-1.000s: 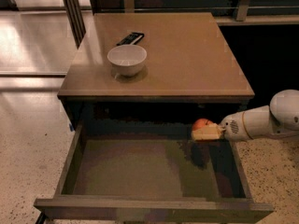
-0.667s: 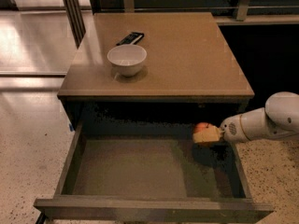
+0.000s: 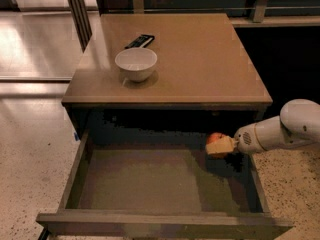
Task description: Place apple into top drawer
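arm (image 3: 287, 129) reaches in from the right edge and lies almost level. its thick white rounded link at the far right narrows to a wrist that points left over the right side of the top drawer (image 3: 165, 225). at its tip the gripper (image 3: 218, 145) hangs above the drawer's back right corner, just in front of the cabinet (image 3: 200, 59) and a little lower than the cabinet's top. the pale yellowish fingers (image 3: 221, 147) are opening around the apple (image 3: 216, 136), and its red-orange top shows just above them. the apple is up in the air, over the inside of the drawer and not resting on the drawer's bottom.

counted: one arm, one gripper, one apple, one bowl, one dark flat gadget, one open drawer, one cabinet.

the top drawer is pulled far out toward the camera, its flat front panel nearest. its inside shows a dull grey-brown bottom with a dark shadow lying under the gripper and apple. the bowl (image 3: 136, 63) is white and stands upright on the cabinet top, toward the left side, and its plain white inside and the front of its outer wall show. the dark flat gadget (image 3: 139, 41), which looks like a remote, lies just behind the bowl on the same top. whether the two touch cannot be told. pale speckled floor (image 3: 30, 149) spreads to the left of the cabinet.
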{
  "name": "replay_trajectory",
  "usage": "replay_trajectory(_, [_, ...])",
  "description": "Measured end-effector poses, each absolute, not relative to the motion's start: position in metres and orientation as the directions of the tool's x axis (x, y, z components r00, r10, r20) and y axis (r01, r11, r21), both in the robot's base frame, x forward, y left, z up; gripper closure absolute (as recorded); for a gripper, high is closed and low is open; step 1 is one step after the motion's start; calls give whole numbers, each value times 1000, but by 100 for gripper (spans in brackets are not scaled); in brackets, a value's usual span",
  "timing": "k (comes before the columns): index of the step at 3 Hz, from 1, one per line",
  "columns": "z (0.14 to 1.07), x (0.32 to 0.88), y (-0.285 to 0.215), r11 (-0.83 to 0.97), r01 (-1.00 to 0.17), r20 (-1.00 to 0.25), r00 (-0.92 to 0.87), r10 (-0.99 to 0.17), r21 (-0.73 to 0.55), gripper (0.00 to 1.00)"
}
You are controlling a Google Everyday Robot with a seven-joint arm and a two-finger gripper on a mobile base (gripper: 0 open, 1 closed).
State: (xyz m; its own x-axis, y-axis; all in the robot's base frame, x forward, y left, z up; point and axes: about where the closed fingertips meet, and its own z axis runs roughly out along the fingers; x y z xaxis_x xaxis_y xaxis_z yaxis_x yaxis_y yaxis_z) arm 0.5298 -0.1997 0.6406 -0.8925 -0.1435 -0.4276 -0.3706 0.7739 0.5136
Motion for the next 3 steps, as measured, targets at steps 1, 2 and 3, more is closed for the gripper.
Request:
replay_trajectory(1, [641,530,-200,774,-371,-428,-892,-144,514,58])
replay_trajectory(2, [640,530,-200,774,-371,-428,-893,-144,514,35])
replay_trajectory(3, [640,530,-200,774,-371,-428,-893,-144,514,12])
